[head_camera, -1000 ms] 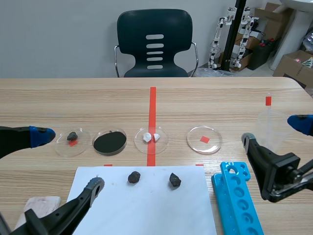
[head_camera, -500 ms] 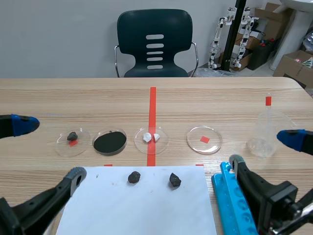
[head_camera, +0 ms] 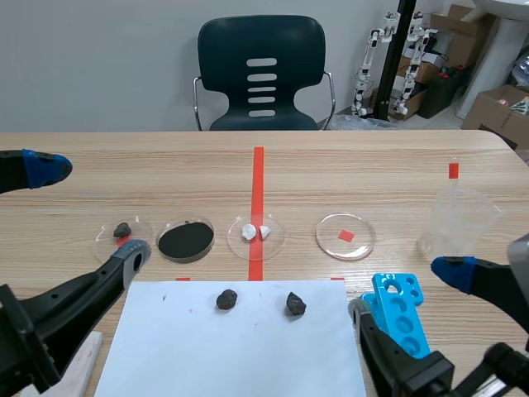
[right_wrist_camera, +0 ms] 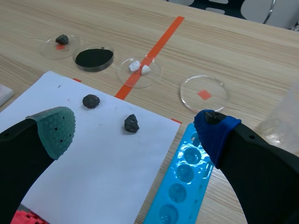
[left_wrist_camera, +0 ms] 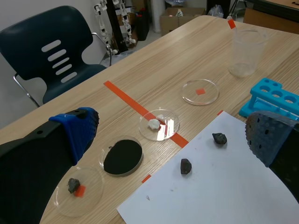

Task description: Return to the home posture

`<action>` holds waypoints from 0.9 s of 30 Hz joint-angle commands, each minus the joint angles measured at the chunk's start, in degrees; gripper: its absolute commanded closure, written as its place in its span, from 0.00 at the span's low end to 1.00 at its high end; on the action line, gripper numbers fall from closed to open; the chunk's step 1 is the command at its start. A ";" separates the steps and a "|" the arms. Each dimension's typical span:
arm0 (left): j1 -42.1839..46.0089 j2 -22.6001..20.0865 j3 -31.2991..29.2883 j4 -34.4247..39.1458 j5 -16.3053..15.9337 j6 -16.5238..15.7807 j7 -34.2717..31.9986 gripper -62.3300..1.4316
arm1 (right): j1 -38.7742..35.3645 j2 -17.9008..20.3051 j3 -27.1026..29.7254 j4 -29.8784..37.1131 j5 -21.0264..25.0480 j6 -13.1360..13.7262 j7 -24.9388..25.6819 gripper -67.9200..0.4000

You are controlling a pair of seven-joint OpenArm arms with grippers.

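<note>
Right gripper (right_wrist_camera: 134, 128) gapes; only its wrist view shows red object (right_wrist_camera: 17, 218).

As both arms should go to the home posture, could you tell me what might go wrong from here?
The open right end effector sits close over the blue tube rack; a low pull-back might clip and shift it. Its blue-padded finger is near the clear beaker, which could tip. The open left end effector is high above the table, well clear of the dish holding a dark lump, and is unlikely to nudge it.

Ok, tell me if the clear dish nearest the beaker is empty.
Empty: the clear dish shows only a red tape mark through its bottom, no lump or powder in it.
</note>
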 commanded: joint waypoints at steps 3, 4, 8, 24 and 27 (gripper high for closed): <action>0.61 0.11 0.42 0.57 0.98 -1.01 -1.70 0.00 | -0.28 2.08 -0.50 0.90 0.42 -0.04 0.79 0.22; 0.61 0.11 0.42 0.57 1.40 -1.53 -1.75 0.00 | -0.28 2.16 -0.48 0.90 0.42 -0.07 1.25 0.22; 0.61 0.11 0.42 0.55 2.97 -3.48 -1.66 0.00 | -0.79 2.27 -0.33 0.92 0.42 -0.28 1.95 0.22; 0.57 0.11 1.99 -1.64 5.68 -3.74 -1.70 0.00 | -3.98 2.25 2.84 4.55 0.44 -1.09 8.33 0.22; 0.59 0.11 1.99 -1.64 5.68 -3.74 -1.27 0.00 | -4.94 2.25 2.89 4.57 0.42 -1.09 8.46 0.22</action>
